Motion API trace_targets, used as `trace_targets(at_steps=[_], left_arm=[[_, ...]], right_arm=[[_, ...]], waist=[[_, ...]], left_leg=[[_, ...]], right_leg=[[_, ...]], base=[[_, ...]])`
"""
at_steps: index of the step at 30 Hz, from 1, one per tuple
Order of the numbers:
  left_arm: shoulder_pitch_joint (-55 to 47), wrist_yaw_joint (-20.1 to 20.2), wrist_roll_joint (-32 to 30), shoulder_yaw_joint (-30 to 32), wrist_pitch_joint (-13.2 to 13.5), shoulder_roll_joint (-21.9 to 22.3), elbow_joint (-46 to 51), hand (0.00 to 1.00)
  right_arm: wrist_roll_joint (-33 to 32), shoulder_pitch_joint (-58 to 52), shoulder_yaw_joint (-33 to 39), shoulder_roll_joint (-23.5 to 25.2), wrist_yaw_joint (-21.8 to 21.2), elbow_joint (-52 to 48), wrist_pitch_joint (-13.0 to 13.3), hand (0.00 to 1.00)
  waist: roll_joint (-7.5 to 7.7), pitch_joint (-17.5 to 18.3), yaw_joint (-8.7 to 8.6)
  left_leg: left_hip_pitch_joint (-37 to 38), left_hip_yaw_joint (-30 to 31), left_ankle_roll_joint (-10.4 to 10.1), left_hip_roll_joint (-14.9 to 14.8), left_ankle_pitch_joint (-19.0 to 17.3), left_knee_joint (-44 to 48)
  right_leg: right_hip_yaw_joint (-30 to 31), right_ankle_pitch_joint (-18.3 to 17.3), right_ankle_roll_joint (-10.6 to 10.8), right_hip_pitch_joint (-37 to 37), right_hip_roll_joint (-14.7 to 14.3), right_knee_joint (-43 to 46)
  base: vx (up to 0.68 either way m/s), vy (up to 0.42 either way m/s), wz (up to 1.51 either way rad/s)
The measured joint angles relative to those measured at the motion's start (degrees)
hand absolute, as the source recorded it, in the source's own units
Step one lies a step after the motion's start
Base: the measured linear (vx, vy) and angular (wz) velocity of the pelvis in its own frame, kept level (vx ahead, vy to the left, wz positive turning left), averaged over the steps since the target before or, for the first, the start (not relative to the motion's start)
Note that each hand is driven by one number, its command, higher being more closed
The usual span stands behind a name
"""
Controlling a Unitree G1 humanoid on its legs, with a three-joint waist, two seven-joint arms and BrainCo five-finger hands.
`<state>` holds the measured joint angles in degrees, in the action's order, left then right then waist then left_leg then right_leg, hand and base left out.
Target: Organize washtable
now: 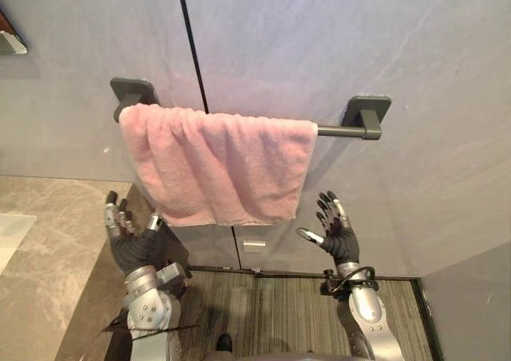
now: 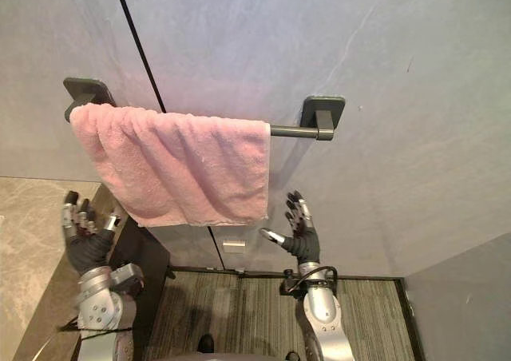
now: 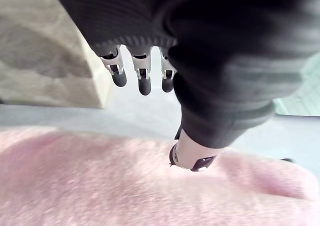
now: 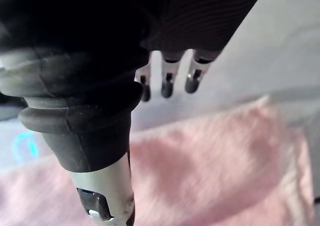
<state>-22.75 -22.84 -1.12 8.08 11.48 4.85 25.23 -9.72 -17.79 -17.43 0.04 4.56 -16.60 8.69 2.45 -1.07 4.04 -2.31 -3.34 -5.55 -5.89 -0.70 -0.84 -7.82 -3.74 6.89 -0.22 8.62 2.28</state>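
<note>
Over the dark rail (image 1: pixel 339 129) on the grey wall (image 1: pixel 415 65) I see the pink towel (image 1: pixel 219 165) draped and bunched leftward. My left hand (image 1: pixel 128 237) and right hand (image 1: pixel 335 229) hang below its hem, fingers spread, holding nothing, beside the stone counter (image 1: pixel 48 241).

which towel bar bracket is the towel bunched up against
The left bracket; the pink towel reaches it, while the right bracket has bare bar beside it.

Grey wall (image 1: pixel 399 41) (black seam (image 1: pixel 190 33)), striped floor (image 1: pixel 287 313)
</note>
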Motion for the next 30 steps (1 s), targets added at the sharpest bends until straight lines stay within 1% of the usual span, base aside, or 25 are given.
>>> trace_targets(at_steps=[2,6,9,12,14,16,18,19,22,24,26,27,29,30], left_arm=[[-2.9,-0.1,-1.2,0.2,0.0,0.5,4.5,0.00],[-6.2,0.4,-1.2,0.3,-0.1,1.9,8.2,0.00],[-7.3,0.4,-2.0,0.4,-1.0,2.4,10.8,0.00],[-7.4,0.4,-2.7,0.4,-1.2,2.4,11.5,0.00],[-6.9,0.5,-3.5,0.1,-1.7,2.2,11.5,0.00],[-6.2,1.4,-3.4,-1.1,-1.8,1.6,11.5,0.00],[-5.1,1.9,-2.4,-1.9,-2.3,0.8,11.5,0.00],[-3.8,3.2,-0.9,-2.6,-2.5,0.1,11.5,0.00],[0.3,6.0,2.8,-3.5,-3.6,-1.5,11.5,0.00],[2.2,6.9,4.1,-4.1,-4.5,-2.6,11.5,0.00],[4.4,8.8,6.0,-5.1,-5.1,-4.6,11.5,0.00],[5.1,9.7,7.0,-5.6,-5.3,-5.5,11.4,1.00],[6.2,11.4,9.7,-6.3,-6.0,-6.6,11.2,1.00],[6.7,12.4,12.1,-6.5,-6.3,-7.6,11.0,1.00]], right_arm=[[-2.2,-0.1,-2.2,-0.5,-1.2,-2.5,0.1,0.00],[-4.5,0.1,-2.9,-0.8,-1.7,-2.8,0.3,0.00],[-6.0,1.3,-3.4,-0.9,-2.1,-2.8,0.3,0.00],[-6.4,2.8,-4.2,-1.1,-2.1,-2.8,0.3,0.00],[-6.7,4.1,-5.0,-1.1,-2.1,-2.8,0.5,0.00],[-6.6,5.2,-5.2,-1.1,-1.9,-2.8,0.5,0.00],[-6.3,6.6,-5.2,-1.1,-1.5,-2.8,0.6,0.00],[-5.6,7.6,-5.1,-1.1,-0.9,-2.8,0.8,0.00],[-5.3,9.9,-5.1,-1.1,-0.3,-2.8,0.9,0.00],[-5.3,11.6,-5.1,-1.0,0.3,-2.8,0.9,0.00],[-5.3,13.2,-5.2,-0.9,0.4,-2.8,0.9,0.00],[-5.3,13.8,-5.2,-0.8,0.4,-2.8,0.9,0.00],[-5.3,14.2,-5.2,-0.5,0.4,-2.8,0.9,0.00],[-5.4,14.6,-5.6,-0.3,0.4,-2.8,0.8,0.00]], waist=[[-0.03,0.0,0.08],[0.03,0.0,0.16],[0.15,0.1,0.25],[0.17,0.1,0.42],[0.18,0.2,0.19],[0.23,0.2,0.29],[0.29,0.2,1.30],[0.22,0.2,1.50],[0.11,0.2,1.46],[0.11,0.2,1.33],[0.04,0.2,1.41],[-0.01,0.1,1.44],[-0.06,0.1,1.46],[-0.06,0.1,1.42]], left_leg=[[-0.7,0.3,0.0,0.0,-0.2,0.7],[-2.2,1.9,0.0,0.1,-0.4,1.6],[-3.1,3.7,0.0,0.5,-0.4,1.9],[-3.6,5.4,-0.1,0.8,-0.3,2.2],[-5.1,7.5,0.0,1.6,-0.3,3.1],[-5.7,8.7,0.0,2.0,-0.2,3.2],[-6.8,9.3,0.0,2.4,-0.2,3.4],[-8.0,9.9,-0.1,2.5,-0.1,4.0],[-9.3,10.8,-0.4,2.8,0.6,4.2],[-10.2,10.5,-0.4,3.0,0.7,4.9],[-11.0,9.8,-0.4,2.9,0.7,5.0],[-11.3,9.5,-0.4,2.9,0.7,5.0],[-11.5,9.1,-0.4,2.8,0.7,4.9],[-11.6,8.2,-0.4,2.7,0.7,4.8]], right_leg=[[-0.4,-0.2,0.0,-0.1,0.0,0.2],[-2.3,-0.4,0.1,-0.1,0.2,0.6],[-4.3,-1.4,0.1,-0.1,0.6,1.7],[-6.2,-2.0,0.0,0.1,0.9,2.8],[-8.2,-3.2,0.1,-0.1,1.6,4.0],[-9.6,-3.9,0.1,-0.2,2.0,5.0],[-10.1,-4.8,0.1,-1.4,2.5,6.5],[-10.8,-4.9,0.0,-2.1,2.6,6.9],[-11.5,-5.0,-0.1,-3.5,2.8,7.7],[-11.6,-5.3,-0.3,-4.4,3.2,8.4],[-10.9,-5.3,-0.4,-5.7,3.2,8.7],[-10.7,-5.3,-0.4,-6.2,3.2,8.6],[-10.1,-5.3,-0.4,-6.7,3.2,8.7],[-9.3,-5.3,-0.4,-7.4,3.2,8.9]], base=[[0.00,-0.013,0.08],[0.00,-0.007,0.22],[-0.01,-0.008,0.30],[0.01,-0.009,0.31],[0.01,-0.003,0.50],[0.01,-0.002,0.46],[0.00,0.003,0.26],[0.00,-0.001,0.30],[0.01,0.004,0.20],[-0.01,0.016,0.01],[-0.04,0.004,-0.15],[-0.05,-0.001,-0.15],[-0.04,-0.001,-0.16],[-0.03,0.000,-0.24]])
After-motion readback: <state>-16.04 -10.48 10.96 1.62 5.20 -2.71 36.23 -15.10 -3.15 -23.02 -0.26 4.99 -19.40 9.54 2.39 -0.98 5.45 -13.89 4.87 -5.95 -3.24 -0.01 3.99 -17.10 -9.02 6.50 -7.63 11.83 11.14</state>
